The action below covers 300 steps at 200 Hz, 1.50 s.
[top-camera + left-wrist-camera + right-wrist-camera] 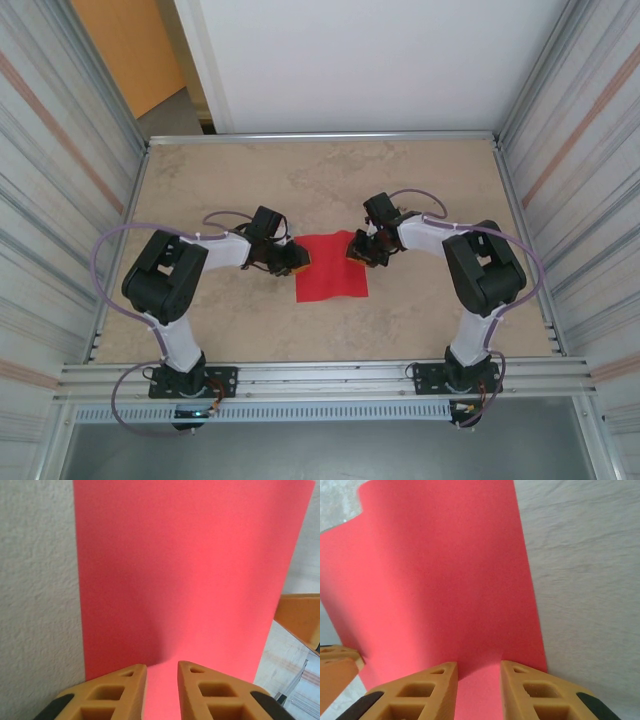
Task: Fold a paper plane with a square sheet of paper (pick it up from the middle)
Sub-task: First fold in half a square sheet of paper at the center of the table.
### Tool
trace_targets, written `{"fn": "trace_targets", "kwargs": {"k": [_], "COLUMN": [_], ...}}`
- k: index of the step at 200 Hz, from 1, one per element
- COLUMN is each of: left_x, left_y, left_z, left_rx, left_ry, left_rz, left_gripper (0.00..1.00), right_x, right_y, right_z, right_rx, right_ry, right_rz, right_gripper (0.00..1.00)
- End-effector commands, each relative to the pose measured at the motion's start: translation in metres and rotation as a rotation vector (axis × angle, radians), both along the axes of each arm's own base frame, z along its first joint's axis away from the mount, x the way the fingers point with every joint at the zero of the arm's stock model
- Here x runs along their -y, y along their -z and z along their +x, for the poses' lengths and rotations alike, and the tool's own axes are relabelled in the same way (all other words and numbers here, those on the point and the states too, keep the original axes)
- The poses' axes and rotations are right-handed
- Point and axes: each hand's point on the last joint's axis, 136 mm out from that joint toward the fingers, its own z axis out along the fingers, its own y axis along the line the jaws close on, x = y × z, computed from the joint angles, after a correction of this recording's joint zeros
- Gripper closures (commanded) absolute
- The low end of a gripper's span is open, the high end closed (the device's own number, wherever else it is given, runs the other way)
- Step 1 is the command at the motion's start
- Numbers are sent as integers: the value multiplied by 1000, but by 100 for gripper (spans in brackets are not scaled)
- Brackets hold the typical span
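I held the left gripper [161, 667] and right gripper [478, 666], jaws barely parted, astride the square sheet of paper [331, 268], apparently to pinch it.

Bright diffuse light; soft shadow across square sheet of paper [180, 555]; wrist views slightly soft.

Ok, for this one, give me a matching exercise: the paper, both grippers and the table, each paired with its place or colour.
Things:
1. square sheet of paper
2. left gripper
3. right gripper
4. table

Place or colour:
A. beige, marbled surface
B. at the sheet's right edge, fingers a little apart
C. bright red, mid-table between the two arms
D. at the sheet's left edge, fingers a little apart

Pairs: 1-C, 2-D, 3-B, 4-A
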Motion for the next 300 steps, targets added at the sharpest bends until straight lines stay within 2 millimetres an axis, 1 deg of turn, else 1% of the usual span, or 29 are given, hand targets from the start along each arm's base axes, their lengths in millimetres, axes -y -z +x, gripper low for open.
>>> {"fn": "trace_targets", "kwargs": {"k": [1,31,55,101,131,150,169,198,223,258,279,300], "left_x": [-5,-4,-2,-3,-2,-2,-2,-2,-3,-5,-8,-8], "left_y": [21,21,15,7,0,-4,-10,-13,-14,-10,-4,-1], "left_z": [-10,-9,-7,-3,0,0,1,0,-1,-2,-4,-4], "left_rx": [-61,-52,-25,35,75,94,115,123,122,95,67,58], "left_ry": [-16,-27,-36,-63,-77,-80,-75,-69,-73,-66,-69,-59], "left_rz": [46,28,-5,-74,-137,-157,-165,-166,-169,-141,-110,-93], "left_gripper": [76,73,71,68,62,55,45,30,24,23,28,34], "right_x": [-7,-14,-19,-29,-35,-37,-39,-41,-45,-59,-70,-74], "right_y": [22,23,23,25,27,28,28,26,25,22,18,16], "right_z": [-17,-15,-12,-13,-15,-15,-14,-12,-13,-18,-21,-22], "right_rx": [-79,-86,-83,-91,-99,-102,-101,-95,-94,-97,-96,-95], "right_ry": [-12,-4,-4,-17,-20,-20,-17,-17,-22,-42,-58,-70], "right_rz": [11,46,66,80,94,98,104,111,120,147,172,187], "right_gripper": [71,71,71,71,71,71,71,71,71,71,71,71]}}
